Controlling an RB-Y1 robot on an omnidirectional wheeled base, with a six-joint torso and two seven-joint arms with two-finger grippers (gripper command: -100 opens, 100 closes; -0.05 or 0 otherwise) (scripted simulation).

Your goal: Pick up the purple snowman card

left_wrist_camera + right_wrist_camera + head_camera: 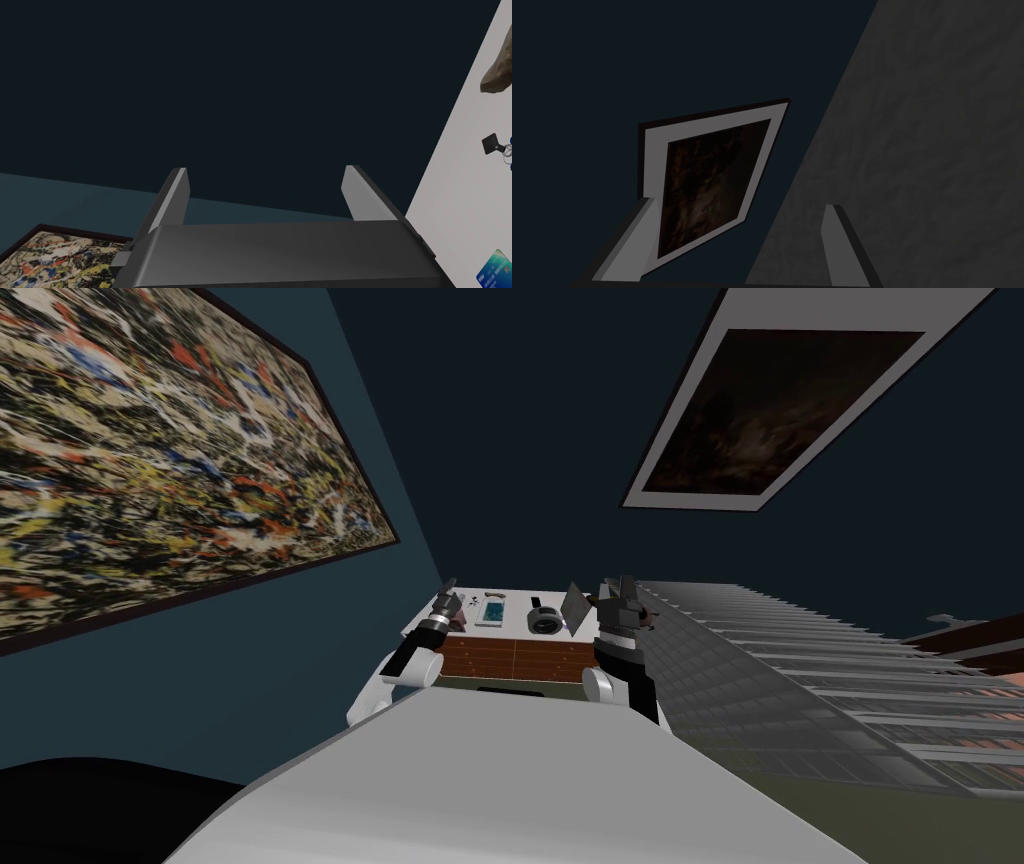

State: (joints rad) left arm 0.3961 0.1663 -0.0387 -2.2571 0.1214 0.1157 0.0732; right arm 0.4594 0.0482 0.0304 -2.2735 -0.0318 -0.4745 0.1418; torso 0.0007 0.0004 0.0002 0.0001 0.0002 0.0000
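Left gripper (265, 169) and right gripper (737, 203) spread, empty; thin flat grey card (575, 606) stands tilted just beside the right

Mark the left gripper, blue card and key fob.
left gripper (265, 169), left wrist view, midway between its open fingertips.
blue card (497, 272), left wrist view, its visible corner.
key fob (490, 144), left wrist view, its dark tag.

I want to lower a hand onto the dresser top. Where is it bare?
A bare strip lies between the teal card and the black round thing. The left end, near the left gripper, is crowded with a brown lump and keys; a tilted grey card occupies the right end.
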